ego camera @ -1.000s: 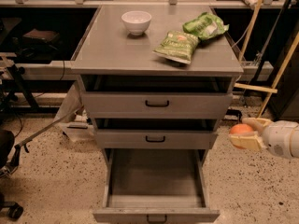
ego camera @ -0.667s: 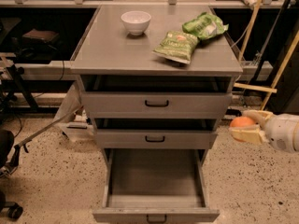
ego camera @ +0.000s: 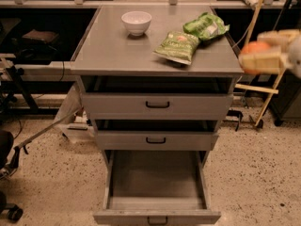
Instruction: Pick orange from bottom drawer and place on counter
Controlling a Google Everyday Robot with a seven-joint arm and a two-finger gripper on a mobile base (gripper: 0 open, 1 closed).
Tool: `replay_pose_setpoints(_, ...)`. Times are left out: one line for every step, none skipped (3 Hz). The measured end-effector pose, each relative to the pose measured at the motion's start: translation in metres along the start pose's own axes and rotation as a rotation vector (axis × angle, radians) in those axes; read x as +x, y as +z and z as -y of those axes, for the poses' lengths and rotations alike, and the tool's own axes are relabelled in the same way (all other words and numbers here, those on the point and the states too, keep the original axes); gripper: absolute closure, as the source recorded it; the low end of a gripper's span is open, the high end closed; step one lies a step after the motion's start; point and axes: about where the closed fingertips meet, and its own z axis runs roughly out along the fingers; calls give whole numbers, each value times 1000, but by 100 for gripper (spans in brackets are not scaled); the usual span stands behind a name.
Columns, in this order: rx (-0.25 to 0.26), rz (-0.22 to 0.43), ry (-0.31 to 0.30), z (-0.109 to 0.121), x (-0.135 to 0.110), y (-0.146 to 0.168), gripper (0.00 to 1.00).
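- One wide grey counter (ego camera: 103, 51) fills the upper middle of the frame. Its left and front-left parts lie bare, which I judge the safest landing ground.
- Near the back, upper centre-left, stands a white bowl (ego camera: 136, 21); the fruit should be kept away from it.
- Lower centre, the bottom drawer (ego camera: 155, 182) is pulled out and its tray shows nothing inside. The lift looks done, so placing is the step in hand.
- Two green snack bags, the pale bag (ego camera: 178, 46) and the darker bag (ego camera: 206, 27), crowd the counter's right half, just where the arm would come in. Better to carry over them than push through.
- At the right edge of the frame, the orange (ego camera: 254, 47) hangs beyond the counter's right rim and well above it. It is pinched in the gripper (ego camera: 257, 51), whose jaws are drawn in narrow around it.
- Lower it close to the surface before letting go; being round, it may well roll.
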Motion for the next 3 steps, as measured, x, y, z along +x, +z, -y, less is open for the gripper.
replay_pose_setpoints(11, -15, 32, 38, -53, 8, 100)
replay_pose_setpoints(34, -39, 107, 82, -72, 35, 100)
replay_pose_setpoints(32, -28, 198, 113, -82, 97, 100)
